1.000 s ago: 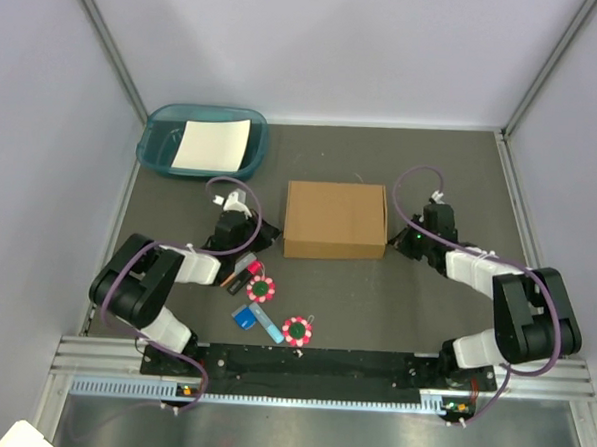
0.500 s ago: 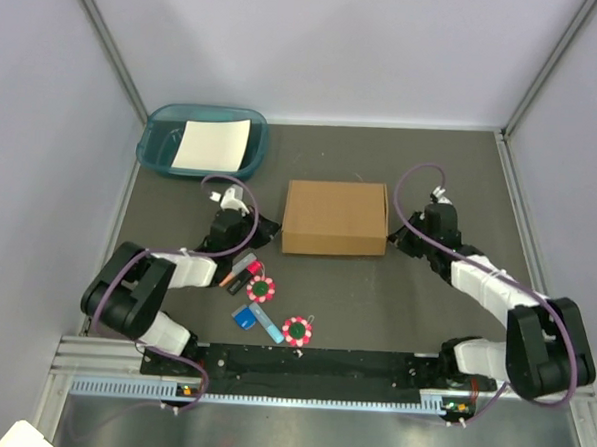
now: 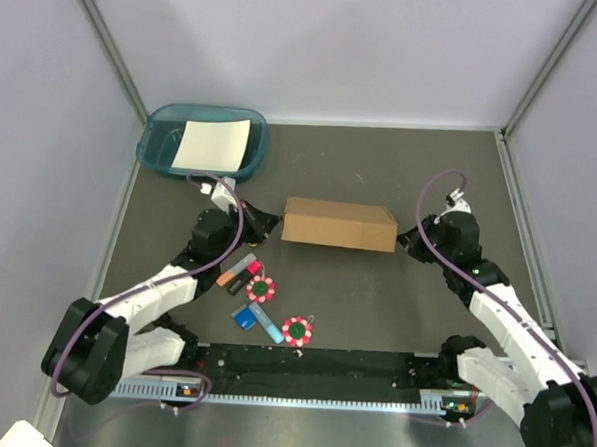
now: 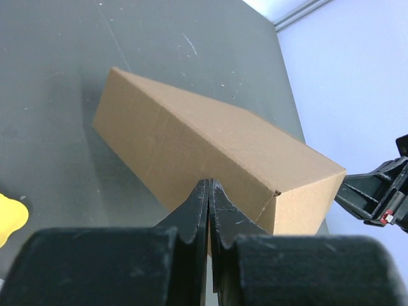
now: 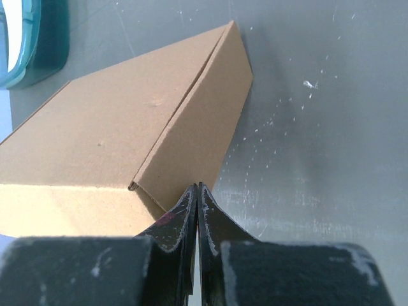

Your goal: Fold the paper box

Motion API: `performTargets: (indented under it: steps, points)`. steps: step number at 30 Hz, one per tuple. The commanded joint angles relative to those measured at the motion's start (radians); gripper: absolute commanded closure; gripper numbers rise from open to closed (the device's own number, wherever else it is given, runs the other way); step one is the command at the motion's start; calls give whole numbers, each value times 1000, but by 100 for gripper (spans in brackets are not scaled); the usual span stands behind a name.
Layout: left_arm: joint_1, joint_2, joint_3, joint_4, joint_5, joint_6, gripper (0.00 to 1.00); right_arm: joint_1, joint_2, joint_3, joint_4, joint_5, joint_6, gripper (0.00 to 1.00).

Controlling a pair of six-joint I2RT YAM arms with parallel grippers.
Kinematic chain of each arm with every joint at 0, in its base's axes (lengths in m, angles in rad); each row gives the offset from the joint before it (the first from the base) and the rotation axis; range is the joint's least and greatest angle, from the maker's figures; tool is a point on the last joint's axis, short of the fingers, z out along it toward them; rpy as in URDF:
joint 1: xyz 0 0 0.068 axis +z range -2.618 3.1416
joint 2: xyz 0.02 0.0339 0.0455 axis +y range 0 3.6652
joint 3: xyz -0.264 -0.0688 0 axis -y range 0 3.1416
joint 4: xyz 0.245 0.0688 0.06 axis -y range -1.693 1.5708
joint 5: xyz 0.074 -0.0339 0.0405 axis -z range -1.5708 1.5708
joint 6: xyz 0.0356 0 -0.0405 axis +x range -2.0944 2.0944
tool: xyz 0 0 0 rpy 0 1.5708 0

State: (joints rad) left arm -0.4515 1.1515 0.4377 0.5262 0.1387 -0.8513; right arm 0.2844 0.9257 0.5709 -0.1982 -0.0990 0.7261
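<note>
Two black-and-white robot arms reach in from the near edge, the left arm and the right arm. They meet at opposite ends of the one paper box, a plain brown corrugated cardboard carton closed into an oblong. It is held up off the table between the two grippers. It is tipped over toward a long edge.

The left gripper has its two fingers pressed together, the tips touching the box low on its left end. The right gripper is likewise closed finger to finger, its tips against the lower edge of the right end.

One teal oval plastic tray sits in the far left corner, well apart from the box, and holds one white paper sheet.

Seven small items lie in a loose cluster near the left arm:
- two round pink flower-shaped pieces with green centres
- two short marker-like sticks side by side, one orange and one dark with red
- one small blue square block
- one pale blue strip just beside the block
- one yellow piece

The table surface is a dark grey mat, scuffed with pale specks. Three plain lilac-grey walls enclose it, with aluminium posts at the corners, and a ribbed metal rail runs along the near edge.
</note>
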Motion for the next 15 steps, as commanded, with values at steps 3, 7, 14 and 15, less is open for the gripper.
performTargets:
  steps: [3,7,14,15]
  points:
    - [-35,-102,78,-101,113,-6,96,36,-88,89,-41,-64,32,100]
    - [-35,-104,133,-187,142,-3,96,36,-85,136,-95,-67,47,100]
    - [-35,-87,196,-290,151,-11,94,35,-53,268,-228,-67,79,100]
    - [-33,-84,205,-293,148,-5,94,36,-48,276,-233,-67,75,100]
